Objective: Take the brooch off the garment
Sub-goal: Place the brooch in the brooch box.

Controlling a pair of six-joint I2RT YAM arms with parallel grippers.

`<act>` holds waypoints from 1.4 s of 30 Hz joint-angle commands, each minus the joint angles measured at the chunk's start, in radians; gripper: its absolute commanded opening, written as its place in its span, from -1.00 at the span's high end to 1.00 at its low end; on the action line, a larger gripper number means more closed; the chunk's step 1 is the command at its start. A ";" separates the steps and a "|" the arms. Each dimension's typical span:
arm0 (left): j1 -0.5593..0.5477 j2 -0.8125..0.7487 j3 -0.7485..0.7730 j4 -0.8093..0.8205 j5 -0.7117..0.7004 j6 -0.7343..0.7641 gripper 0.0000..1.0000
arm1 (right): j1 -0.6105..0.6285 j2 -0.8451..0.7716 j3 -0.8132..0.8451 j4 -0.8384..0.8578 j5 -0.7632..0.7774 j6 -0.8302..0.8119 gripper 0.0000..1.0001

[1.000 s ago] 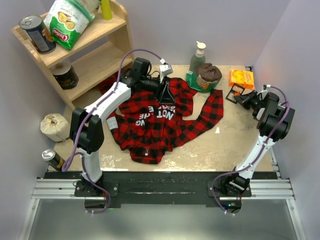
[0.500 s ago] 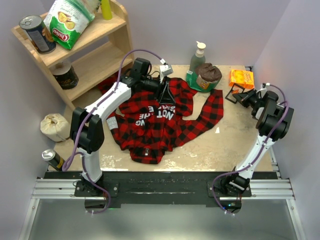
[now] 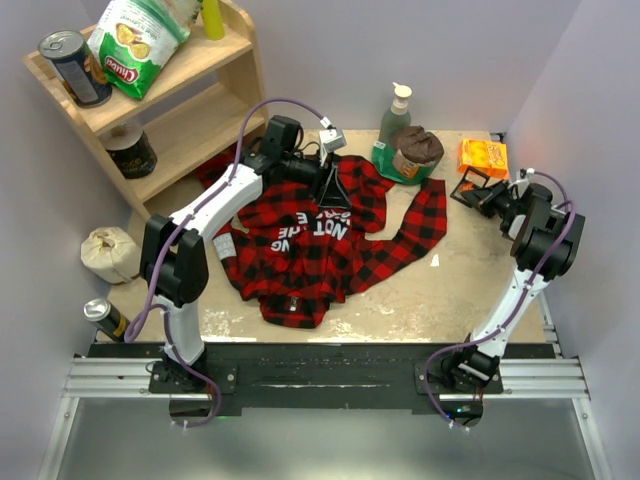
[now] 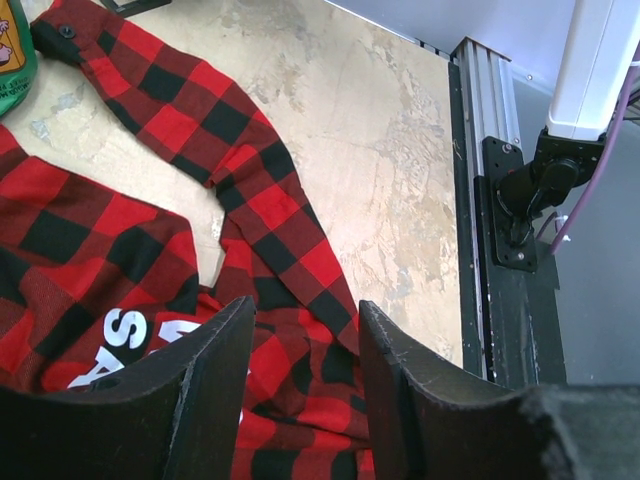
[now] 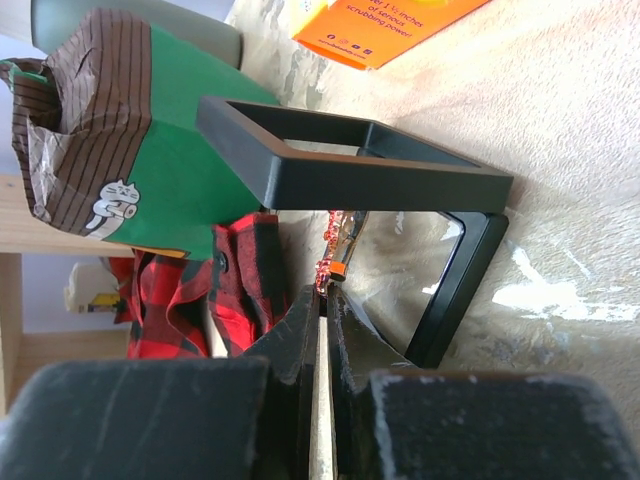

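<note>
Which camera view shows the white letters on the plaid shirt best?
The top external view: most of the white letters show there, upside down. The left wrist view catches only a few, at its lower left. The right wrist view shows a bit of the shirt, no letters.

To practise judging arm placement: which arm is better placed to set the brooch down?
Right, probably. The right hand is shut on the brooch beside the black frame, away from the shirt. The left hand stands open over the shirt, gripping nothing.
</note>
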 commanded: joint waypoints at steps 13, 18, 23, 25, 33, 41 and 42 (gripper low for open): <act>0.002 0.011 0.012 0.040 0.008 -0.020 -0.10 | 0.003 -0.042 0.010 -0.041 0.019 -0.043 0.28; 0.002 0.011 0.014 0.041 0.008 -0.023 -0.10 | 0.003 -0.065 0.009 -0.069 0.020 -0.050 0.28; 0.000 0.012 0.018 0.043 0.010 -0.025 -0.11 | 0.003 -0.111 -0.002 -0.121 0.034 -0.086 0.28; -0.001 0.012 0.018 0.041 0.010 -0.025 -0.11 | 0.003 -0.127 -0.001 -0.162 0.051 -0.115 0.28; -0.004 0.006 0.021 0.043 0.010 -0.026 -0.11 | 0.009 -0.183 0.028 -0.328 0.144 -0.243 0.28; -0.004 -0.003 0.023 0.031 0.005 -0.016 -0.11 | 0.020 -0.213 0.041 -0.388 0.146 -0.317 0.29; -0.004 -0.005 0.025 0.026 0.002 -0.016 -0.14 | 0.023 -0.225 0.041 -0.408 0.129 -0.342 0.29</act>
